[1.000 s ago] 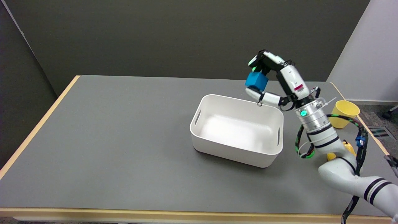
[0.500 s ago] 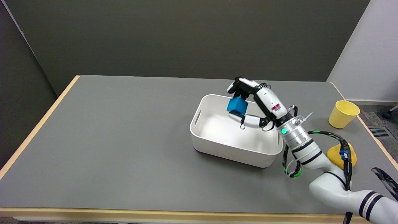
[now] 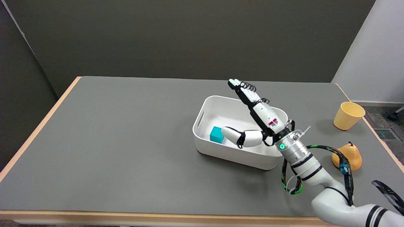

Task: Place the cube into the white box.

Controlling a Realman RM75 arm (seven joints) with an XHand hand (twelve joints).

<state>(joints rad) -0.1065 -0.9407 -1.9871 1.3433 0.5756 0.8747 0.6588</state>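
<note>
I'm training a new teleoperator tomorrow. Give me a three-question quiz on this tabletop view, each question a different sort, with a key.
1. True or false: the blue cube lies inside the white box.
2. Multiple choice: the right robot hand is (A) gripping the cube, (B) open with fingers extended above the box, (C) pressing on the yellow cup.
3. Fill in: the orange pear-shaped object lies on the table nearer the camera than the ____.

Key: 1 true; 2 B; 3 yellow cup.
</note>
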